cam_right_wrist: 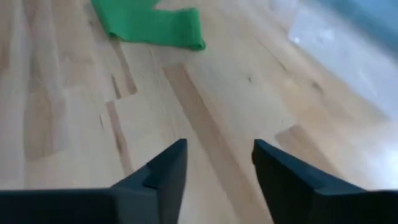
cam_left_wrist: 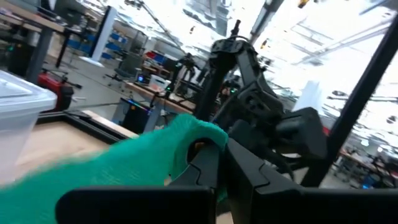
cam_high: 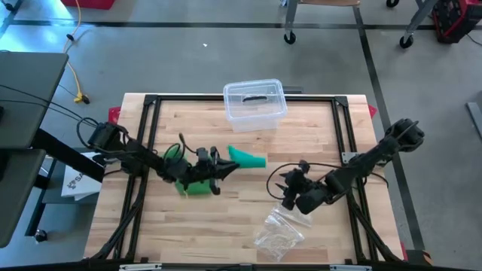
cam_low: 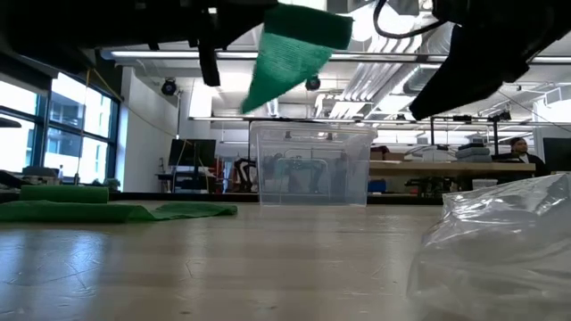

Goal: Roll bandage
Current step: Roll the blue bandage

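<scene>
A green bandage (cam_high: 247, 157) is held up over the table's middle by my left gripper (cam_high: 224, 171), which is shut on it. One loose end sticks out toward the table's right and hangs high in the low view (cam_low: 294, 49). Another green cloth lies flat on the wood at the left (cam_low: 107, 211). My right gripper (cam_high: 289, 193) hovers open to the right of the bandage, with only bare table between its fingers (cam_right_wrist: 217, 152). The bandage's end (cam_right_wrist: 155, 26) lies ahead of it. My left gripper pinches the bandage between its two shut fingers (cam_left_wrist: 205, 171), coming nearly level from the table's left. The cloth (cam_left_wrist: 186, 134) drapes over the fingertips; how many layers, I cannot tell. The held part is lifted clear, while the other green cloth lies slack on the table.
A clear plastic box (cam_high: 254, 102) with a small dark thing inside stands at the table's far middle. A crumpled clear plastic bag (cam_high: 279, 230) lies near the front edge, just below my right gripper. A black frame (cam_high: 151, 120) borders the wooden top.
</scene>
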Tool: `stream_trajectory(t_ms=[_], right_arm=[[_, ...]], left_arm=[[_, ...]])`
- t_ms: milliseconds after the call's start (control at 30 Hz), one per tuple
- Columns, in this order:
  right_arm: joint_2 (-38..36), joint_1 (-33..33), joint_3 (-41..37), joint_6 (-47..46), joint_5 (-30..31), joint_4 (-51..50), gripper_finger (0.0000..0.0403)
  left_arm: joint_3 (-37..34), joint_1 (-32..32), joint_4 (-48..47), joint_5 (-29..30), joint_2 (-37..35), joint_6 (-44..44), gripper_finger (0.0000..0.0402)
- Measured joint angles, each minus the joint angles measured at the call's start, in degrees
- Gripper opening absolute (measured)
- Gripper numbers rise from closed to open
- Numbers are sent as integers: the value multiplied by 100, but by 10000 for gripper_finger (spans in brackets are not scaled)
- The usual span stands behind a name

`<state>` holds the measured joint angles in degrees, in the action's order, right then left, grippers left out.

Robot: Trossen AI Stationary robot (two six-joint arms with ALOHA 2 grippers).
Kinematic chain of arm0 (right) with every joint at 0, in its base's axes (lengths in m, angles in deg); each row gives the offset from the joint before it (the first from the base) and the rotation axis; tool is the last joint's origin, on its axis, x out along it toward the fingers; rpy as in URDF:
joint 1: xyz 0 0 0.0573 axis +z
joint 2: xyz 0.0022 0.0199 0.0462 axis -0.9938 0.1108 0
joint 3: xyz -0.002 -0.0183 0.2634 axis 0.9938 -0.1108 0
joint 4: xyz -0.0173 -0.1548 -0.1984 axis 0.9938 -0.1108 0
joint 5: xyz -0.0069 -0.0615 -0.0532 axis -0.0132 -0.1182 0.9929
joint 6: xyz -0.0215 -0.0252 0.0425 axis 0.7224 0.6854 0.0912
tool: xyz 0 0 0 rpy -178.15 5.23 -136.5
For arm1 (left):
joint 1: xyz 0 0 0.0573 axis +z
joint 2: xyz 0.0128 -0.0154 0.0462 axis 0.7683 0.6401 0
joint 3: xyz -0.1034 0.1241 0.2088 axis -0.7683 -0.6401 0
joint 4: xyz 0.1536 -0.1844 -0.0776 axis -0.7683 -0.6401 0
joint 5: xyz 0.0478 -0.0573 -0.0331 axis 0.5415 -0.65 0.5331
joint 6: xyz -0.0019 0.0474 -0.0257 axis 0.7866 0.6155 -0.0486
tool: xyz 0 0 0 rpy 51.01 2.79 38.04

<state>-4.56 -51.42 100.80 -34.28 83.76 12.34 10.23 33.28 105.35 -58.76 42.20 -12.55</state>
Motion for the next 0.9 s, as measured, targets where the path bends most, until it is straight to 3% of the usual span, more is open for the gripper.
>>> stream_trajectory(t_ms=[133,267,600,733,900], right_arm=[[-254,-169,0,1011,4,409,215],[-330,-71,1,2031,-24,1117,218],[-154,273,2,3687,1195,3107,198],[-156,179,2,4054,967,3474,197],[-156,-83,2,3849,424,3555,196]], left_arm=[[0,83,31,-12,0,-183,6],[0,80,33,-93,0,-375,6],[2,61,83,-433,0,-616,6],[2,34,125,-474,0,-618,6],[63,26,196,-502,0,-615,6]])
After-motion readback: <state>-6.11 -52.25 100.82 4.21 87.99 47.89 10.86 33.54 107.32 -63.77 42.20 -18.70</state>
